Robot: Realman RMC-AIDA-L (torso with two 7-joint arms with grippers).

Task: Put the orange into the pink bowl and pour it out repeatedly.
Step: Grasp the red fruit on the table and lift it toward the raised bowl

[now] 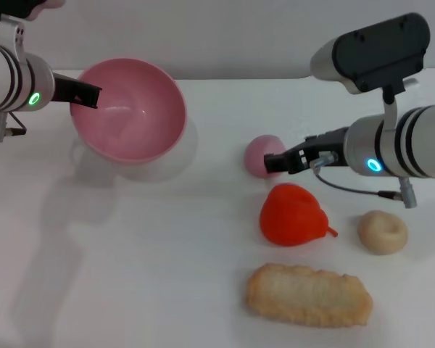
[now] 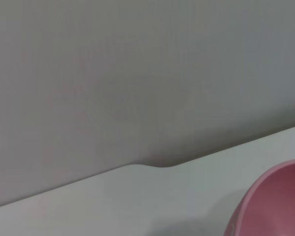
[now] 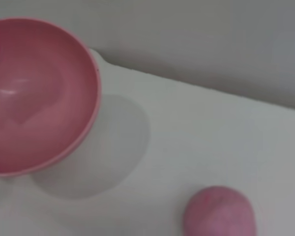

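Observation:
The pink bowl (image 1: 130, 109) hangs tilted above the table at the far left, its empty inside facing the middle. My left gripper (image 1: 87, 94) is shut on its left rim. A slice of the bowl (image 2: 275, 201) shows in the left wrist view, and the right wrist view shows the bowl (image 3: 34, 98) with its shadow on the table. The red pepper (image 1: 293, 215) lies on the table right of centre, stem tip pointing right. My right gripper (image 1: 275, 162) hovers just behind the red pepper, apart from it.
A small pink dome (image 1: 259, 156) sits right beside the right gripper's tip, also in the right wrist view (image 3: 219, 211). A beige ring doughnut (image 1: 382, 232) lies right of the red pepper. A long breaded piece (image 1: 308, 295) lies in front of it. The white table (image 1: 167, 254) ends at a grey wall.

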